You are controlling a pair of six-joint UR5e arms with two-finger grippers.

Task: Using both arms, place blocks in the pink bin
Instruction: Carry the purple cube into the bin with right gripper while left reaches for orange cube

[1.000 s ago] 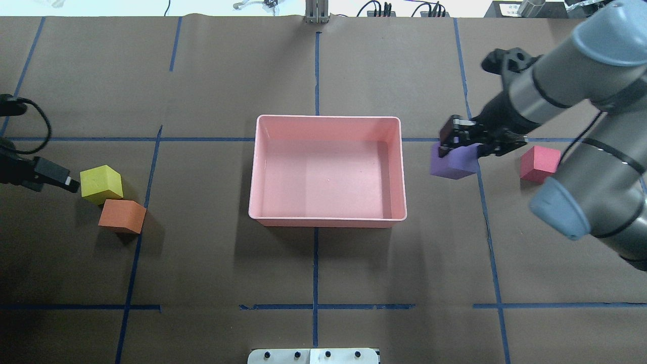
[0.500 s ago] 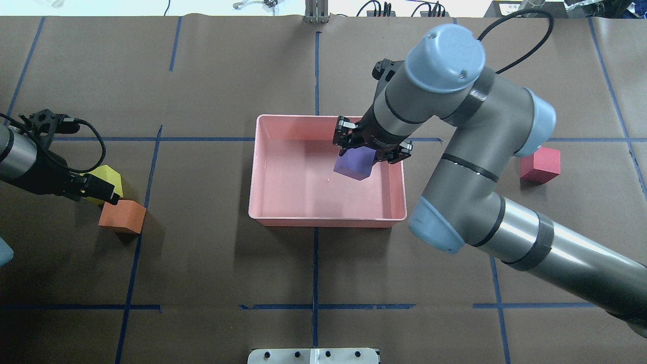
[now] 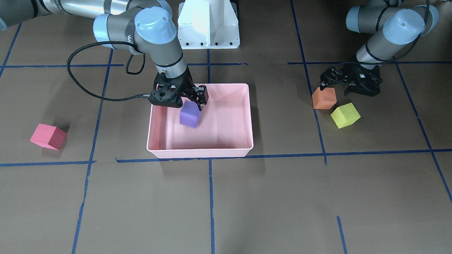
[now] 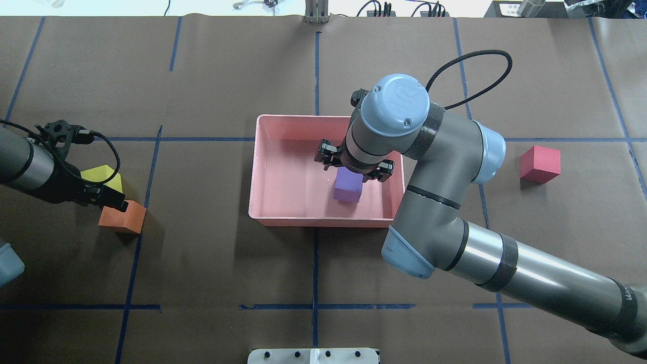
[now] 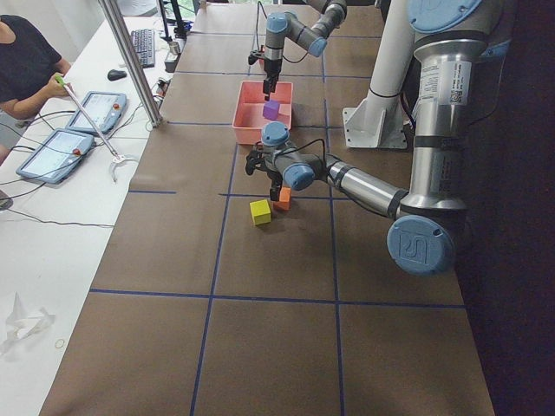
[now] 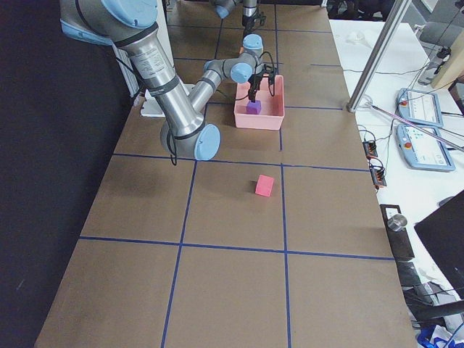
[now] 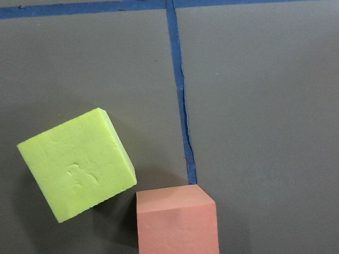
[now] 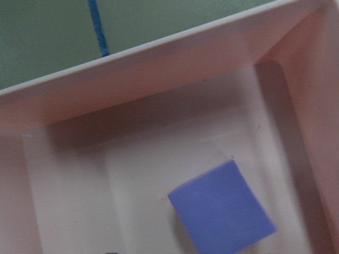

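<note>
The purple block [image 4: 348, 185] lies free on the floor of the pink bin [image 4: 323, 219], in its right half. My right gripper [image 4: 352, 168] hangs just above it, open and empty; the right wrist view shows the block [image 8: 222, 214] with no finger on it. My left gripper [image 4: 110, 201] is open, low over the table at the orange block [image 4: 122, 216], and partly covers the yellow-green block [image 4: 103, 173]. The left wrist view shows the orange block [image 7: 177, 222] and the yellow-green one [image 7: 77, 164] side by side. The red-pink block [image 4: 540, 163] sits alone on the table, right of the bin.
Blue tape lines cross the brown table cover. The white base pedestal [image 3: 209, 23] stands on the robot's side of the bin. A black cable [image 4: 470, 76] loops off the right wrist. An operator and tablets show at a side table in the exterior left view.
My right gripper carried the purple block from the table into the bin and let it go; the block now rests on the bin floor. My left gripper moved from the yellow-green block toward the orange one.
</note>
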